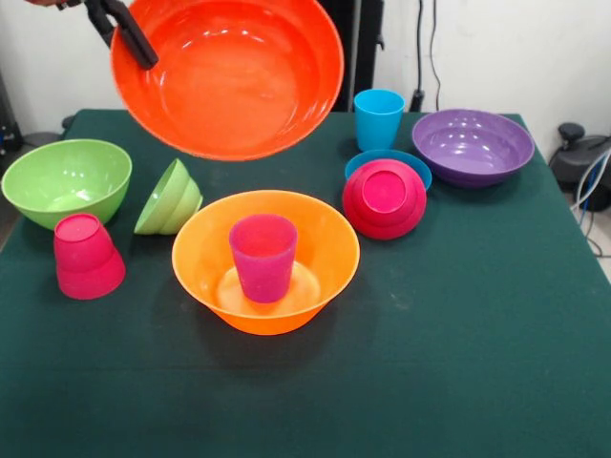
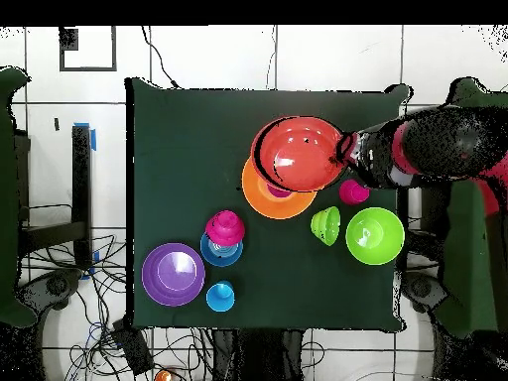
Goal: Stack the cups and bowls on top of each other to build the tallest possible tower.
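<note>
Near side of table (image 1: 430, 382) open.
Far half crowded: red-orange bowl (image 1: 229, 72) held aloft over orange bowl (image 1: 265, 262) w/ magenta cup (image 1: 263, 256) inside; small bowls either side.

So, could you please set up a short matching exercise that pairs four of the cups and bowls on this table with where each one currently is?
Things:
1. red-orange bowl
2. purple-magenta cup
3. sky blue cup
4. small pink-red bowl

Places:
A. upside down on the small blue bowl
B. upright inside the large orange bowl
C. held in the air by the gripper
D. upright on the cloth beside the purple bowl

Pairs: 1-C, 2-B, 3-D, 4-A
</note>
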Robot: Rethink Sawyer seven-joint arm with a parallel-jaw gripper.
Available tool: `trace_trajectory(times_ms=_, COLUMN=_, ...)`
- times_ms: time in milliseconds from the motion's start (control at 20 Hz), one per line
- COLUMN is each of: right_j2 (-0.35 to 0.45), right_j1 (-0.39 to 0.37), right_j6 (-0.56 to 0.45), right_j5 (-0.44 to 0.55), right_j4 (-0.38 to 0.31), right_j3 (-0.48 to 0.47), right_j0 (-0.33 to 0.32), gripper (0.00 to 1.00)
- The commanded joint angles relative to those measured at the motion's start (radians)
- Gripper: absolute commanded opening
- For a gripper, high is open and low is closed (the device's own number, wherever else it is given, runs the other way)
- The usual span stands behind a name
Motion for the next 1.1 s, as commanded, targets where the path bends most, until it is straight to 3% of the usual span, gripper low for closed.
trace_trajectory(times_ms=50, right_j2=-0.168, right_j1=0.024, right_j6=-0.054, right_j5=0.075, right_j4=-0.095, right_j3=0.009, right_j0=0.081, gripper=0.00)
trace_trajectory(times_ms=100, right_j2=-0.183, right_j1=0.014, right_j6=-0.057, right_j5=0.112, right_j4=-0.101, right_j3=0.019, right_j0=0.087, gripper=0.00)
trace_trajectory(times_ms=150, right_j2=-0.187, right_j1=0.014, right_j6=-0.050, right_j5=0.074, right_j4=-0.101, right_j3=0.035, right_j0=0.084, gripper=0.00)
trace_trajectory(times_ms=450, right_j2=-0.211, right_j1=0.027, right_j6=-0.054, right_j5=0.066, right_j4=-0.086, right_j3=0.033, right_j0=0.116, gripper=0.00)
trace_trajectory(times_ms=700, right_j2=-0.227, right_j1=0.039, right_j6=-0.090, right_j5=0.137, right_j4=-0.075, right_j3=-0.018, right_j0=0.143, gripper=0.00)
trace_trajectory(times_ms=1100, right_j2=-0.247, right_j1=0.026, right_j6=-0.117, right_j5=0.201, right_j4=-0.065, right_j3=-0.019, right_j0=0.159, gripper=0.00)
